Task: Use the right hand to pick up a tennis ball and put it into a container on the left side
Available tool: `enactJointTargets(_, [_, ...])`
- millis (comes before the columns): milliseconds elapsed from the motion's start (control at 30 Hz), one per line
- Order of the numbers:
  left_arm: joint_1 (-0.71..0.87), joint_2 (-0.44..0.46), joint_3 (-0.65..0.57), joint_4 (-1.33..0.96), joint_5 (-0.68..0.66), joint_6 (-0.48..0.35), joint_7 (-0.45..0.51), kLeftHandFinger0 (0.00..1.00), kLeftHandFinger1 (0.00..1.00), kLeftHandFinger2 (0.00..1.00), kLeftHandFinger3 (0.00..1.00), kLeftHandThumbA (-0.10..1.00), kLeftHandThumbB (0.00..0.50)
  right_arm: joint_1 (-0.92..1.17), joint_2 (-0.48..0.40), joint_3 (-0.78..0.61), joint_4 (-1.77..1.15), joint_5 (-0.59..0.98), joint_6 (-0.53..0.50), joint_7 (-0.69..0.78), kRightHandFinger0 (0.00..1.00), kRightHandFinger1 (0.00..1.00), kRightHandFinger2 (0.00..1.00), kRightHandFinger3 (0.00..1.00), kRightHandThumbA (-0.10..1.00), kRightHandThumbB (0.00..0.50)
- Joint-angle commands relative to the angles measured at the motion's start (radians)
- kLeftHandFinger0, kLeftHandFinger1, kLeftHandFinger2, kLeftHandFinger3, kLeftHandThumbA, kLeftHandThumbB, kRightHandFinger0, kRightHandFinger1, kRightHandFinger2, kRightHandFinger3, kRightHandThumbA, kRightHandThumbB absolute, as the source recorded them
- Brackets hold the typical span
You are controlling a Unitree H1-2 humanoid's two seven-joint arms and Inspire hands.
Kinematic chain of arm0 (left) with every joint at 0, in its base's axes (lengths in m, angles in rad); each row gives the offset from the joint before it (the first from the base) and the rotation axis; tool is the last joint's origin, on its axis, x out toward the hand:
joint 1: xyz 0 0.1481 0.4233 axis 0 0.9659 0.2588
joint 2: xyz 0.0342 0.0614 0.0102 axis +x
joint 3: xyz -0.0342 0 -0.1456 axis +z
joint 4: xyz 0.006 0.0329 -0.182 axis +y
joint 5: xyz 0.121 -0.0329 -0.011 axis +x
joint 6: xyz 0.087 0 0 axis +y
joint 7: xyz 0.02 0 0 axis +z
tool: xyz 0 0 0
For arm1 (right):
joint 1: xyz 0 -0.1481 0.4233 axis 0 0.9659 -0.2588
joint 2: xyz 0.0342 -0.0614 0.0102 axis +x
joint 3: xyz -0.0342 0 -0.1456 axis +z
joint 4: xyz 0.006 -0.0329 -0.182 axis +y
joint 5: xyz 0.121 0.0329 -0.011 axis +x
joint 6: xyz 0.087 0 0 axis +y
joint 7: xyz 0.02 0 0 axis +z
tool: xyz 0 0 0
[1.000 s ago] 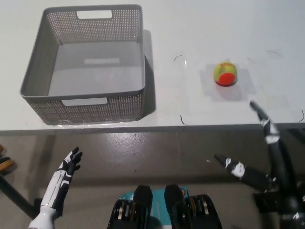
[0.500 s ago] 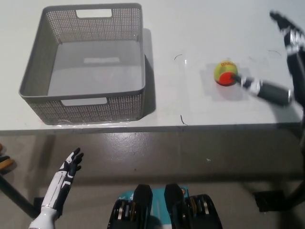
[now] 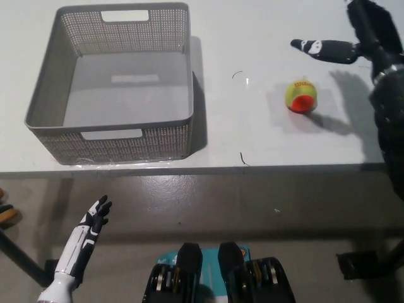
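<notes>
1. R hand (image 3: 363, 31) over table (image 3: 265, 38), fingers spread, holding nothing.
2. Ball (image 3: 300, 96) on table, just below-left of R hand, not touching.
3. Basket (image 3: 113, 136) well left of ball, empty.
4. L hand (image 3: 91, 224) low, below table edge, fingers apart.

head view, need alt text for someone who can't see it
A black right robot hand, fingers apart and holding nothing, hovers over a white table just beyond a yellow and orange tennis ball. An empty grey mesh basket sits on the table's left side. The white left robot hand rests open below the table edge at lower left.
</notes>
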Motion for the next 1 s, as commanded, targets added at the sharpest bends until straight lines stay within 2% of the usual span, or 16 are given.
enactJointTargets(0, [-0.007, 0.017, 0.001, -0.010, 0.007, -0.045, -0.005, 1.00, 1.00, 1.00, 1.00, 1.00, 0.234, -0.131, -0.013, 0.023, 0.135, 0.009, 0.001, -0.016, 1.00, 1.00, 1.00, 1.00, 1.00, 0.488])
enactJointTargets(133, [-0.008, 0.018, 0.001, -0.006, 0.005, -0.048, -0.007, 1.00, 1.00, 1.00, 1.00, 1.00, 0.239, -0.178, -0.004, 0.039, 0.253, 0.022, -0.018, -0.032, 1.00, 1.00, 1.00, 1.00, 1.00, 0.493])
enactJointTargets(167, [-0.007, 0.019, 0.000, -0.008, 0.012, -0.048, -0.005, 1.00, 1.00, 1.00, 1.00, 1.00, 0.237, -0.195, 0.003, 0.044, 0.306, 0.026, -0.031, -0.047, 1.00, 1.00, 1.00, 1.00, 1.00, 0.487])
enactJointTargets(200, [-0.007, 0.019, 0.000, -0.009, 0.012, -0.048, -0.004, 1.00, 1.00, 1.00, 1.00, 1.00, 0.236, -0.200, 0.005, 0.046, 0.323, 0.029, -0.034, -0.052, 1.00, 1.00, 1.00, 1.00, 1.00, 0.454])
enactJointTargets(233, [-0.007, 0.019, 0.000, -0.009, 0.012, -0.049, -0.005, 1.00, 1.00, 1.00, 1.00, 1.00, 0.236, -0.212, 0.008, 0.049, 0.357, 0.032, -0.043, -0.060, 1.00, 1.00, 1.00, 1.00, 1.00, 0.480])
enactJointTargets(300, [-0.006, 0.018, 0.000, -0.011, 0.012, -0.044, -0.005, 1.00, 1.00, 1.00, 1.00, 1.00, 0.235, -0.239, 0.012, 0.058, 0.443, 0.039, -0.067, -0.079, 1.00, 1.00, 1.00, 1.00, 1.00, 0.484])
enactJointTargets(700, [-0.001, 0.013, 0.000, -0.007, 0.014, -0.047, -0.003, 1.00, 1.00, 1.00, 1.00, 1.00, 0.233, -0.319, 0.030, 0.077, 0.723, 0.090, -0.148, -0.129, 1.00, 1.00, 1.00, 1.00, 1.00, 0.474])
enactJointTargets(967, [0.000, 0.012, 0.002, -0.005, 0.007, -0.053, -0.005, 1.00, 1.00, 1.00, 1.00, 1.00, 0.230, -0.340, 0.054, 0.088, 0.826, 0.108, -0.156, -0.156, 1.00, 1.00, 1.00, 1.00, 1.00, 0.466])
